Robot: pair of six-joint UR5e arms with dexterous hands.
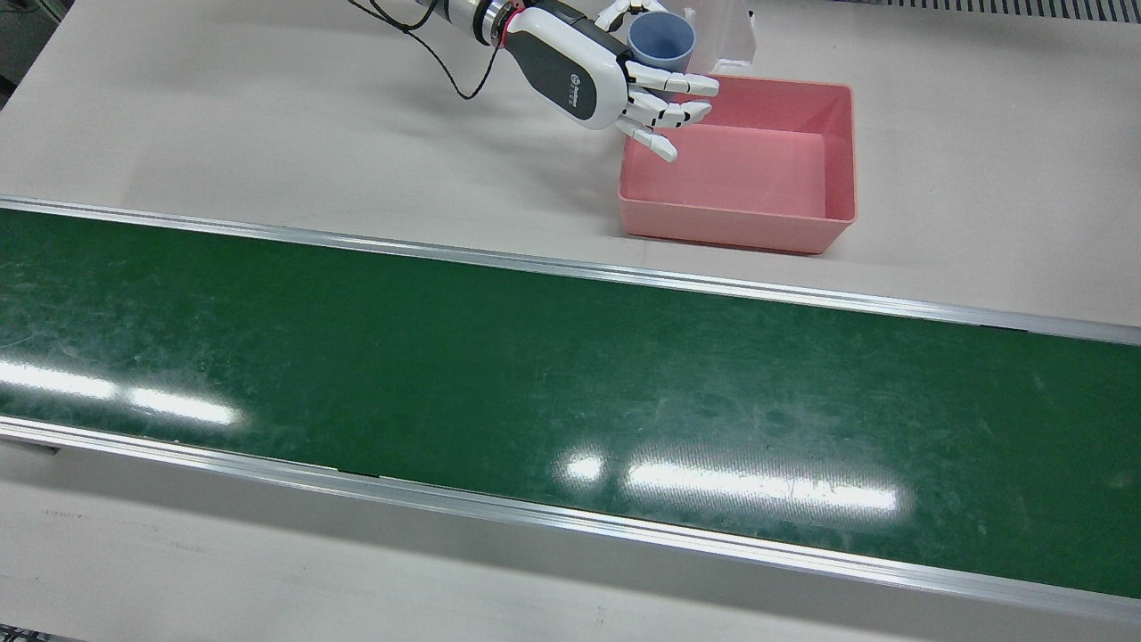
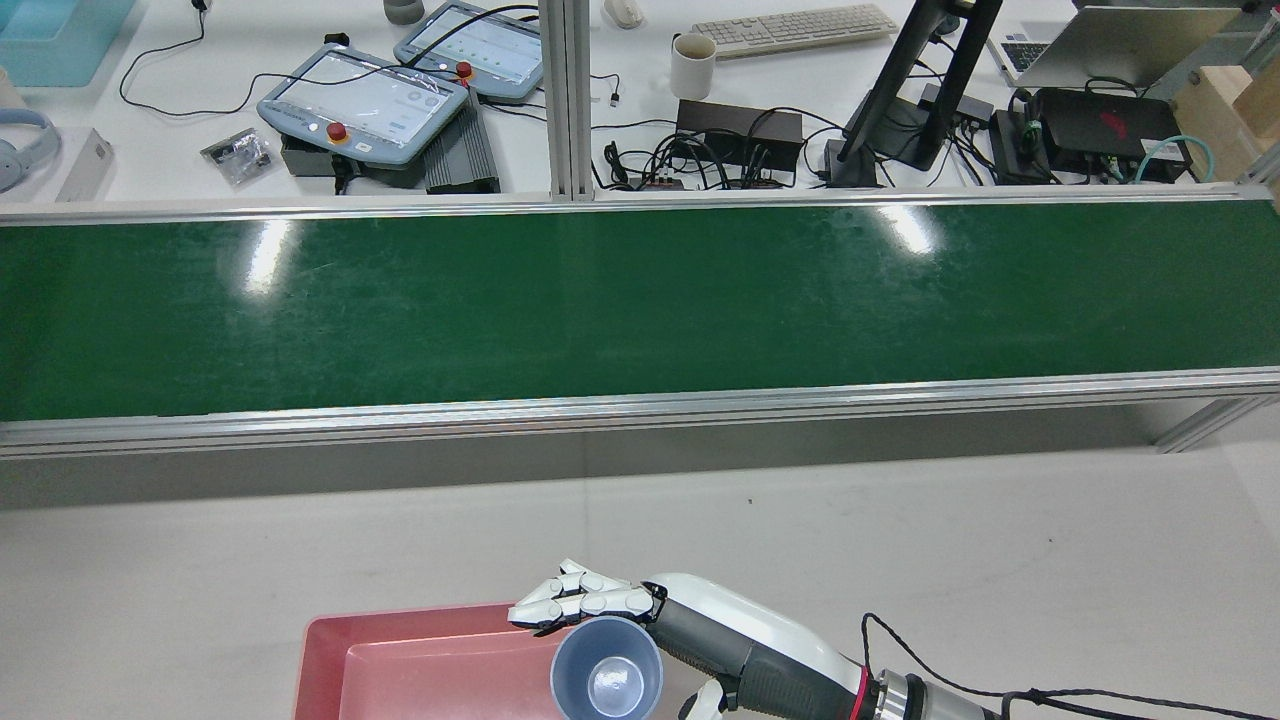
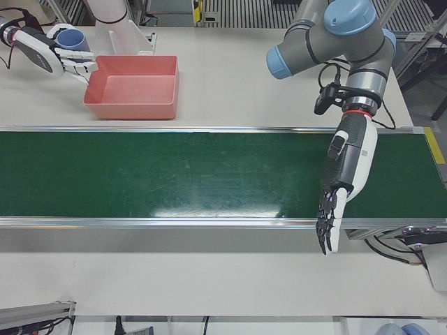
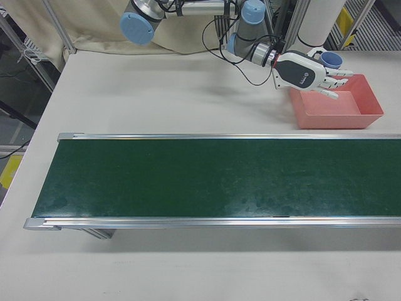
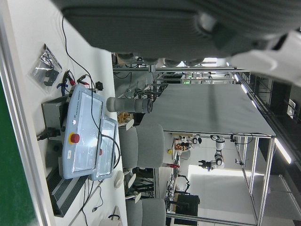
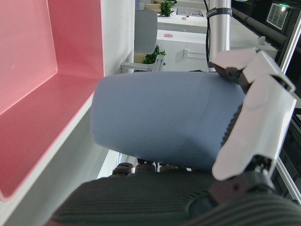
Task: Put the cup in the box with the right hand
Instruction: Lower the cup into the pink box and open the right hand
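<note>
Above the white table (image 1: 267, 116), right hand (image 1: 584, 76) fingers (image 1: 677, 84) clasp the blue cup (image 1: 660, 41).

- cup (image 1: 660, 42): smooth matt blue plastic.
- box (image 1: 838, 160): smooth pink plastic with a faint sheen.
- conveyor belt (image 1: 535, 383): glossy green, finely scratched, with brushed metal rails (image 1: 570, 267).
- right hand (image 1: 624, 85): glossy white plastic shell, dark ribbed matt palm.
- table (image 1: 267, 152): matt beige.
</note>
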